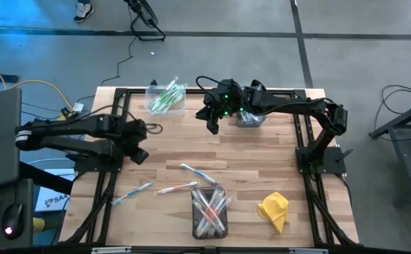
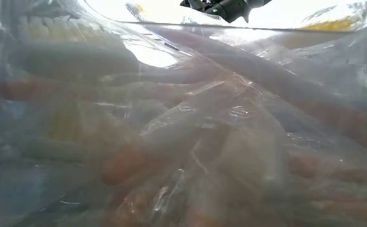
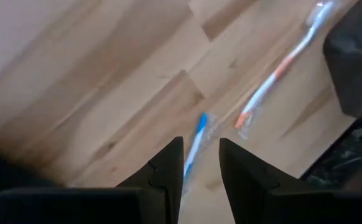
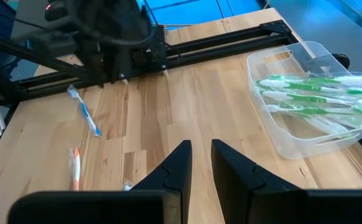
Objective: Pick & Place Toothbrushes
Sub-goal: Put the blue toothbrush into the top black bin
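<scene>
The tabletop (image 1: 262, 176) is pale wood planking inside a black metal frame. At 11 o'clock a clear plastic bin (image 1: 166, 99) holds green-and-white toothbrushes (image 4: 315, 93), thin sticks lying in a loose heap. At 6 o'clock a second clear bin (image 1: 210, 212) holds wrapped brushes with pink-red accents; the low view looks through its crinkled film. Loose wrapped toothbrushes lie on the wood near 7 o'clock: one blue-tipped (image 1: 133, 192), one pink-tipped (image 1: 177, 188), another (image 1: 195, 173) just beside the near bin. A crumpled yellow cloth (image 1: 274, 209) sits at 5 o'clock.

The left tool (image 3: 199, 163) hangs over bare wood at 9 o'clock, its dark wedge fingers slightly apart and empty, a blue-tipped brush visible on the wood beyond them. The right tool (image 4: 201, 163) hovers at 12 o'clock, fingers narrowly apart, holding nothing.
</scene>
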You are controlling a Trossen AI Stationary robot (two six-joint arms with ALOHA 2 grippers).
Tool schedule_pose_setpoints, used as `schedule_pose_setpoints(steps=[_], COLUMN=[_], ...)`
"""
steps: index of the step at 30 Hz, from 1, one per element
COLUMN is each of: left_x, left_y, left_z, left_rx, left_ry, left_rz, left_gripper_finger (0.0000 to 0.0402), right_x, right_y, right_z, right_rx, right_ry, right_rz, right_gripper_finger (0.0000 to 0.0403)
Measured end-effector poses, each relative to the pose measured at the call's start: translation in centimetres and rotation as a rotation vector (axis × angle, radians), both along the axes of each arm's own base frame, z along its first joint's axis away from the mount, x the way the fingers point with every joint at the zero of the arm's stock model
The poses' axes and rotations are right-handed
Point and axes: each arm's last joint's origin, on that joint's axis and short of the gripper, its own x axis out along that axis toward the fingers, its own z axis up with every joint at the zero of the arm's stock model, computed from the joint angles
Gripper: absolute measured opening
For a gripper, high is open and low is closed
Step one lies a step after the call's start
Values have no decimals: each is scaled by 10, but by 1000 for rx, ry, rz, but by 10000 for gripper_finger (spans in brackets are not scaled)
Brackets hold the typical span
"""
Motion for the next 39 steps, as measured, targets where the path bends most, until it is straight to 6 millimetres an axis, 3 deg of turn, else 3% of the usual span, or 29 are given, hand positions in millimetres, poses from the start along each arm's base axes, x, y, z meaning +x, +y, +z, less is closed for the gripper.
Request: schedule_pose_setpoints(steps=[11,22,39], left_x=[19,9,21], left_y=[-33,-62,-107], left_z=[-16,-24,-62], left_rx=[-75,-27,83], left_ry=[-162,-23,195], left_rz=[-81,-89,-235], left_gripper_finger=[100,100,100], right_x=[0,0,0], right_y=[0,0,0], right_z=[0,0,0], right_rx=[0,0,-1], right_ry=[0,0,-2], right_rz=[0,0,0], right_gripper_finger=[54,54,54])
